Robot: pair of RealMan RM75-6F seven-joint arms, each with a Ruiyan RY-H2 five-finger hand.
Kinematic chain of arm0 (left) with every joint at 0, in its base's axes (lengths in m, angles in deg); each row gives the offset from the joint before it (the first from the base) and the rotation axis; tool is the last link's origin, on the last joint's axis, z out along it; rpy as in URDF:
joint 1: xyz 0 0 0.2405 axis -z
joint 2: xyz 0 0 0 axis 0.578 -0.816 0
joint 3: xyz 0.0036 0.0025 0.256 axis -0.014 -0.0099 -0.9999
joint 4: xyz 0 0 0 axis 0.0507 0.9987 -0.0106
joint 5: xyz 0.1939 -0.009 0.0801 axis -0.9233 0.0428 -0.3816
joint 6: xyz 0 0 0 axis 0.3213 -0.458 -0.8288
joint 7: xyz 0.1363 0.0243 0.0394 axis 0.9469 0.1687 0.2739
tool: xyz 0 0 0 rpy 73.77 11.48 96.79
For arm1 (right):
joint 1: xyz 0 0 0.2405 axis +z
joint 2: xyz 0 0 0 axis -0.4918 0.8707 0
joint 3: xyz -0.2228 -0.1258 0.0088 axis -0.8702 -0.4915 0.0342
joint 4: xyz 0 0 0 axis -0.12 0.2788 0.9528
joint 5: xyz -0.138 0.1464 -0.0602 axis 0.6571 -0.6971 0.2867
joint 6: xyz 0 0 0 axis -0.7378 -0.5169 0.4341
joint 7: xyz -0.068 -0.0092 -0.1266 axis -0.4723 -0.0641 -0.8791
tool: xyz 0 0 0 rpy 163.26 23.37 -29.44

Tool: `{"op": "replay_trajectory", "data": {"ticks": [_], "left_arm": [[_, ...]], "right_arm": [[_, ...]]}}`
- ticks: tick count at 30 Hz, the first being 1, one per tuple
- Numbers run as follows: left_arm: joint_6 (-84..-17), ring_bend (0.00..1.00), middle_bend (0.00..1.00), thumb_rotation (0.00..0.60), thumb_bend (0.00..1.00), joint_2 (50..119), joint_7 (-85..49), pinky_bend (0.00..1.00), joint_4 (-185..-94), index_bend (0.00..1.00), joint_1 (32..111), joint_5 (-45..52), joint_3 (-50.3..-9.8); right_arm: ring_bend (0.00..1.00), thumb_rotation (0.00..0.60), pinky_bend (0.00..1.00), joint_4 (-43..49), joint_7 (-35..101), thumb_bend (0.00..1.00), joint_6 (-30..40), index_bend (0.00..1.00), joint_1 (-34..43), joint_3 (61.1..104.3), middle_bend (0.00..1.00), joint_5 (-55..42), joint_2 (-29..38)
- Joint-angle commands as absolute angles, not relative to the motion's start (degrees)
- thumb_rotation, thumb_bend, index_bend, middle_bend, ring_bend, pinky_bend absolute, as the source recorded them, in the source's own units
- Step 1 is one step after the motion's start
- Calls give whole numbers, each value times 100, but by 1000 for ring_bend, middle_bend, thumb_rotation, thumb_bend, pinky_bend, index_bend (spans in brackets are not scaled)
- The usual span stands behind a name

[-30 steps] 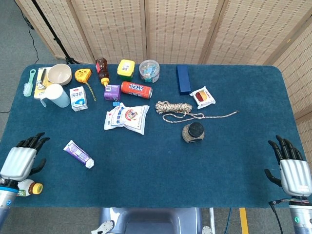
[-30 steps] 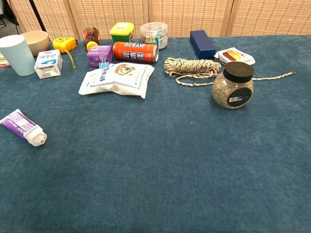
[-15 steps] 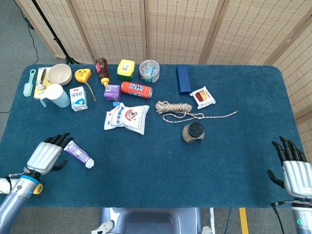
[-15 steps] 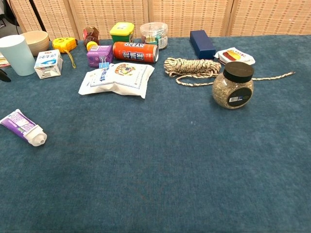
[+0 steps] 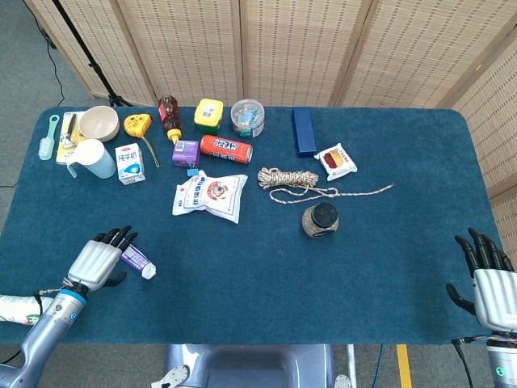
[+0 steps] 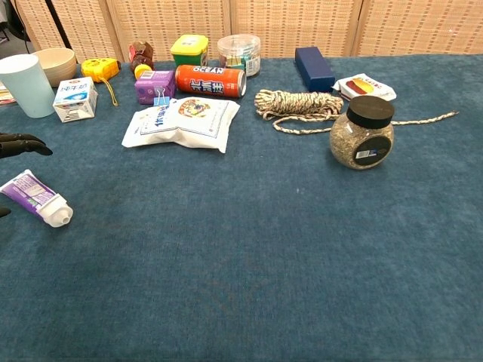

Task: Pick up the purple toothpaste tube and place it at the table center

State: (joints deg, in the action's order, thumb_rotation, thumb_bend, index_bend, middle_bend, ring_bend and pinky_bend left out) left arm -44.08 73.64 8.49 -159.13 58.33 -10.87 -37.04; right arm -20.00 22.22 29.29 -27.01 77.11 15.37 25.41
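Woven bamboo screens stand behind a wide table covered in dark blue cloth [image 5: 242, 275]. Along its far side sit a cream bowl [image 5: 98, 123], a pale blue cup [image 5: 95, 158], a small milk carton [image 5: 129, 162], a red can lying on its side [image 5: 226, 148] and a coil of rope [image 5: 288, 179].

Near the front left edge lies the purple and white toothpaste tube [image 5: 137, 261], flat on the cloth, its white cap pointing toward the table centre. The robot's left hand [image 5: 98, 260] hangs just over the tube's tail end, fingers spread and holding nothing; whether they touch the tube cannot be told. The right hand [image 5: 489, 284] waits at the front right corner, fingers spread and empty.

Judging by this, the task has barely begun: the tube is not yet grasped, and lifting and carrying it to the centre remain.
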Motion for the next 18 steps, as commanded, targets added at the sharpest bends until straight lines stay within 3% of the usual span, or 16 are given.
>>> {"op": "replay_trajectory", "data": {"ticks": [1, 11, 18], "left_arm": [[-4436, 93, 56, 482, 308, 7500, 1000, 228, -15851, 90, 5861, -979, -3708], [-4621, 99, 56, 476, 307, 7927, 1381, 228, -15710, 90, 5968, -738, -3590], [-4307, 98, 56, 474, 307, 8176, 1699, 228, -15702, 90, 6301, -505, -3519]], "right_arm": [[93, 600, 186, -2009, 2241, 246, 2942, 127, -2715, 7707, 47, 1541, 2552], [93, 600, 186, -2019, 2341, 246, 3069, 126, -2839, 7687, 43, 1514, 2607], [93, 600, 186, -1974, 2439, 246, 3132, 126, -2913, 7690, 40, 1477, 2617]]}}
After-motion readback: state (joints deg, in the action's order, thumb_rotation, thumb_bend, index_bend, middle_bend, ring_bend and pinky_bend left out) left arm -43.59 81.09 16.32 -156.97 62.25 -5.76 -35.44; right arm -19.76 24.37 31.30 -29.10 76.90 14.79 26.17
